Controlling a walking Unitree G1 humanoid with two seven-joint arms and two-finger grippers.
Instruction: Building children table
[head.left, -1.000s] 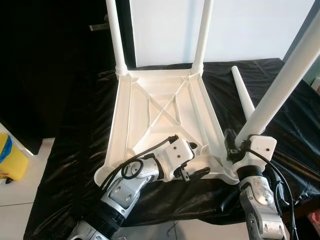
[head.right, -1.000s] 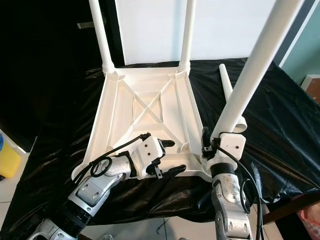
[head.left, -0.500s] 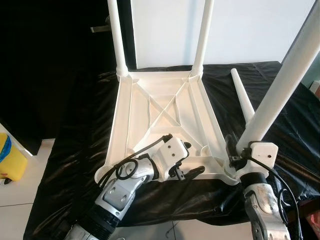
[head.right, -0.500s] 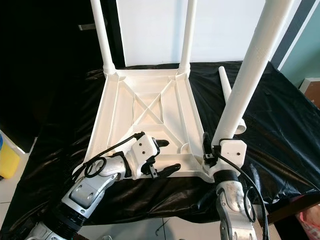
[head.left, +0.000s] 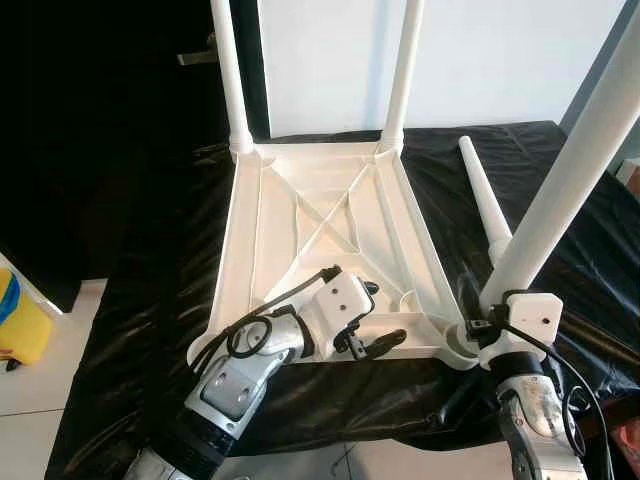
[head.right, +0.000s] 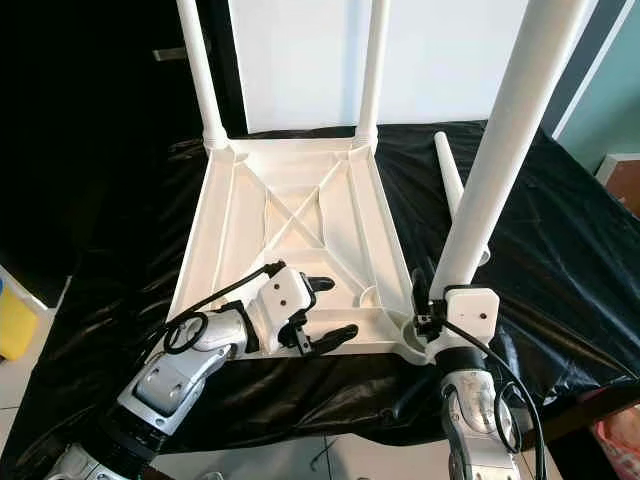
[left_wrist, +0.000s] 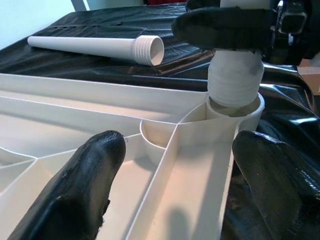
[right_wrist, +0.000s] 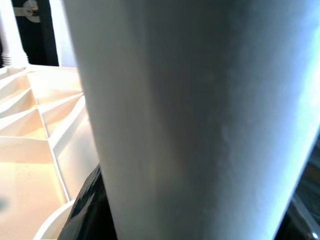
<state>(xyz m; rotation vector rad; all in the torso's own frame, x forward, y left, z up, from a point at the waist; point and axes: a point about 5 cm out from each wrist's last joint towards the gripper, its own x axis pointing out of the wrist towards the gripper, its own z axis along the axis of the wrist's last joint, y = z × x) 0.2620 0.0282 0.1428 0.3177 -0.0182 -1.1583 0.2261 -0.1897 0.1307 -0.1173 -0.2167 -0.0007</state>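
A white plastic table top (head.left: 320, 215) lies upside down on a black cloth. Two white legs (head.left: 230, 80) (head.left: 403, 70) stand in its far corners. My right gripper (head.left: 487, 305) is shut on a third leg (head.left: 570, 180), held nearly upright. That leg's threaded end (left_wrist: 235, 80) sits in the near right corner socket (left_wrist: 235, 107), with threads showing above the rim. My left gripper (head.left: 385, 313) is open, and its fingers (left_wrist: 90, 170) straddle the top's near edge rib just left of that socket. A fourth leg (head.left: 482, 195) lies loose on the cloth to the right.
The black cloth (head.left: 150, 300) covers the whole work surface and drops off at the near edge. A yellow object (head.left: 20, 320) stands on the tiled floor at the left. A white panel (head.left: 330, 60) and a dark doorway are behind.
My right gripper has shifted slightly with the leg, keeping its base at the near right corner. My left gripper has drawn slightly back to the left.
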